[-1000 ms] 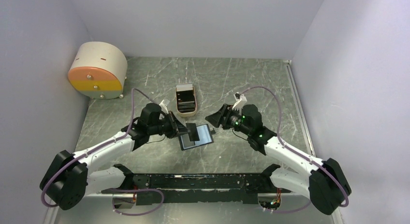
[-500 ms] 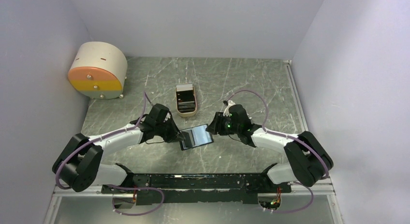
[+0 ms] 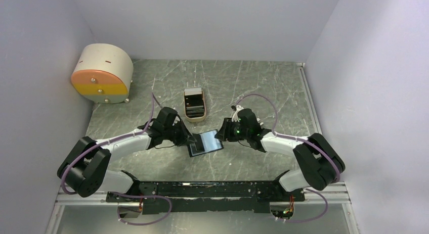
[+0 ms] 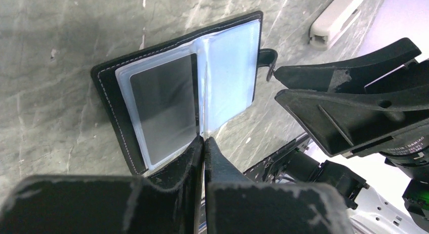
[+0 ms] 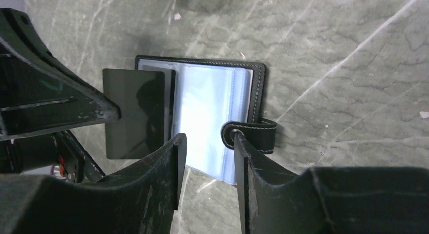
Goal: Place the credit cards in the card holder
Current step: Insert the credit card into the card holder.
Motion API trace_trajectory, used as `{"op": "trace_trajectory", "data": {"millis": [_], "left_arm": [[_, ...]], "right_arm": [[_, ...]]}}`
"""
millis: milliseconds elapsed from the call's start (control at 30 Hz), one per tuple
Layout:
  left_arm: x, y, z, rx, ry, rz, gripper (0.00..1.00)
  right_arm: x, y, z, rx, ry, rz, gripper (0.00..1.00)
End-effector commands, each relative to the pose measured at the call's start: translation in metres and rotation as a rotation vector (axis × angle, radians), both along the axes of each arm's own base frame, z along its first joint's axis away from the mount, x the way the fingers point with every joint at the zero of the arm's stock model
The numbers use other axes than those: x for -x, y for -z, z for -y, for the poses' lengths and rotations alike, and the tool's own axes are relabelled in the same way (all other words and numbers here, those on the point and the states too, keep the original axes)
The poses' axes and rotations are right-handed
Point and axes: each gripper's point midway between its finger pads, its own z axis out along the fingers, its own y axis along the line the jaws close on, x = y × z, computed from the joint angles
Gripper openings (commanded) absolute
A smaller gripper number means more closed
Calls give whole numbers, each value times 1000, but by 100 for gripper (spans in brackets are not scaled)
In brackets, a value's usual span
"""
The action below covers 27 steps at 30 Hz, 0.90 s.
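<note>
The card holder [image 3: 206, 142] lies open on the surface [image 3: 253, 82], black with glossy blue-grey pockets. My left end effector [image 4: 204, 140] pinches a dark card [image 5: 134, 112] over it. My right end effector [image 5: 207, 140] is spread around the snap tab [image 5: 251, 135]. More cards [image 3: 194, 105] sit in the beige tray [image 3: 195, 120] just behind.

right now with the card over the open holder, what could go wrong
1. The left gripper pinches the dark card only by one edge, so the card may twist or slip when pressed against a glossy pocket.
2. The card holder lies loose on the table. The right gripper is open by the snap tab, not clamped on it, so a push could slide the holder instead of seating the card.
</note>
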Motion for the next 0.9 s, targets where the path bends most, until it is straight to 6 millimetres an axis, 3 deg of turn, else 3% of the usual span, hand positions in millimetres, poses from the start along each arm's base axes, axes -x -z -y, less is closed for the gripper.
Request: {"op": "trace_trajectory", "data": {"millis": [0, 233, 567, 867], "left_arm": [[-9, -13, 6, 48, 14, 76, 9], [-8, 2, 6, 37, 18, 56, 9], [-8, 9, 6, 41, 24, 71, 9], [-8, 13, 8, 63, 28, 73, 9]], "right_arm": [[-10, -29, -5, -29, 16, 79, 44], [-6, -17, -19, -2, -19, 71, 42], [-16, 27, -3, 153, 26, 37, 43], [-6, 39, -1, 133, 22, 10, 40]]}}
